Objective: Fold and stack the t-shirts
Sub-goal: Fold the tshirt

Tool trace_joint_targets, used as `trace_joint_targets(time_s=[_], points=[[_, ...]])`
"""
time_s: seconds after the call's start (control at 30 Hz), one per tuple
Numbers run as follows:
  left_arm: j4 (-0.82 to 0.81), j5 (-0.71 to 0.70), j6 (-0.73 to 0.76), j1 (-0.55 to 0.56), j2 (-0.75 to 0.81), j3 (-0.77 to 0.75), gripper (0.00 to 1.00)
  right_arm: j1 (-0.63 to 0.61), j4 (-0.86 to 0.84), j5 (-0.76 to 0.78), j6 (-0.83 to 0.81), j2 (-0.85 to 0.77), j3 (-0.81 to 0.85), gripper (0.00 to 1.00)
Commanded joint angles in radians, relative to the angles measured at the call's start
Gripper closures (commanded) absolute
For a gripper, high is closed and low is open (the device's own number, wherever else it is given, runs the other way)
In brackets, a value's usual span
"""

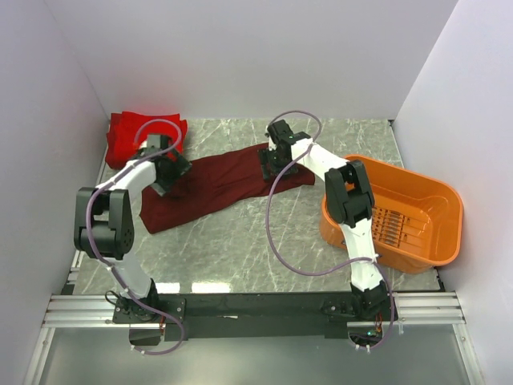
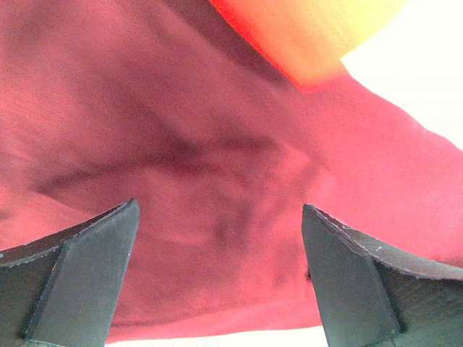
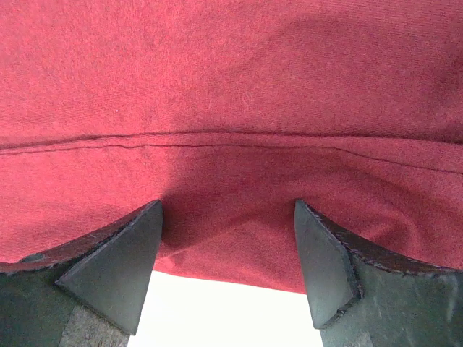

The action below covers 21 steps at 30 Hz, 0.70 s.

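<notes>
While both arms reach out over the grey marbled tabletop (image 1: 240, 257), a dark maroon cloth t-shirt (image 1: 216, 186) lies spread in a long slanted strip across the middle, one arm at each end.

Left arm: base at the near-left edge, elbow bent high and close to the base, forearm running away to the far left. Left claw (image 1: 167, 170) points down at the shirt's left end. Its jaws stand spread wide with maroon cloth filling the space under and between them, nothing pinched. A folded stack of bright red t-shirts (image 1: 132, 135) sits in the far-left corner, just beside that claw; the left wrist view catches a bright red edge lying over the maroon.

Right arm: base at the near-right edge, elbow raised beside the left rim of an orange plastic basket (image 1: 450, 210), forearm angled left and away. Right claw (image 1: 274, 163) is down at the shirt's right end. Its jaws are also apart, straddling the cloth edge, where a stitched hem line runs across; no grip is visible. Whether either claw's tips touch the cloth cannot be told.
</notes>
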<state>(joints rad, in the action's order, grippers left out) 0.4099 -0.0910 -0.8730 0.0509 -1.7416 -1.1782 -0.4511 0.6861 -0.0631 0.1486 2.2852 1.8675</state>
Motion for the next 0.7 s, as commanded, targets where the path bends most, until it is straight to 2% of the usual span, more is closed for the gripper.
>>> trace_joint_targets(time_s=[0.0,0.07,0.3,0.43,0.67], points=[[0.015,0.060,0.013,0.085,0.027,-0.009,0.01,0.018,-0.034,-0.018,0.038,-0.075,-0.034,0.20],[0.007,0.102,0.006,0.101,0.010,-0.005,0.01,0.025,-0.037,-0.038,0.045,-0.070,-0.056,0.20],[-0.029,0.094,0.002,0.113,-0.091,-0.037,0.01,0.052,-0.023,-0.046,0.062,-0.061,-0.080,0.20],[0.033,-0.010,0.006,0.098,-0.142,-0.098,0.01,0.074,-0.019,-0.041,0.075,-0.067,-0.106,0.20],[0.037,-0.125,0.025,0.001,-0.032,-0.081,0.01,0.110,0.021,-0.029,0.082,-0.049,-0.107,0.20]])
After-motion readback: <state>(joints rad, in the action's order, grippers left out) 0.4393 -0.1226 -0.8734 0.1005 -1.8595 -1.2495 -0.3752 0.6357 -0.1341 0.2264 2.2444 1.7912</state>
